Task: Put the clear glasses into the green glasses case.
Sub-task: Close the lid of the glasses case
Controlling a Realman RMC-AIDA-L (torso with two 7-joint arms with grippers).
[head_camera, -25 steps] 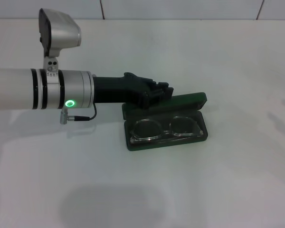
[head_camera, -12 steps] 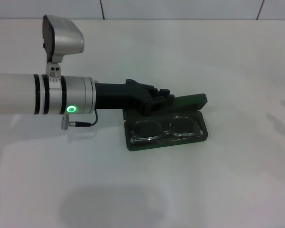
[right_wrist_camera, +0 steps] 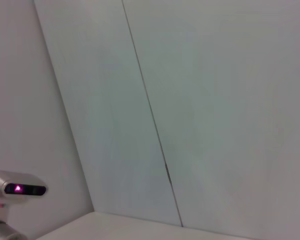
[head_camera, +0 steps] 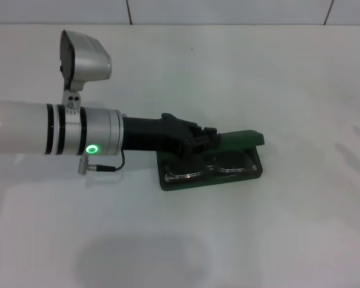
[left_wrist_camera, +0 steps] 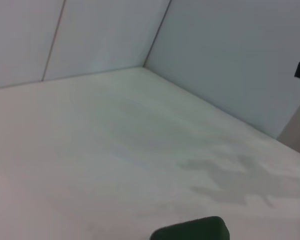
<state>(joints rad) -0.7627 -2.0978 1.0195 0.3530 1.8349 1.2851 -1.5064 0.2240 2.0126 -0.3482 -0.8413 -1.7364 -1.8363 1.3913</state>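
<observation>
Dark green oblong hard case (head_camera: 211,171) lies on the white desk (head_camera: 288,228), its lid lower than a second ago, half over the transparent plastic glasses (head_camera: 207,168) inside. Left gripper (head_camera: 199,139) presses the lid; its jaws are nearly closed.

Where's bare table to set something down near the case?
Bare table right of and in front of the green glasses case, and along the far wall. Crowded only at the case's left-rear, where the left pincer sits over the lid above the clear glasses.
</observation>
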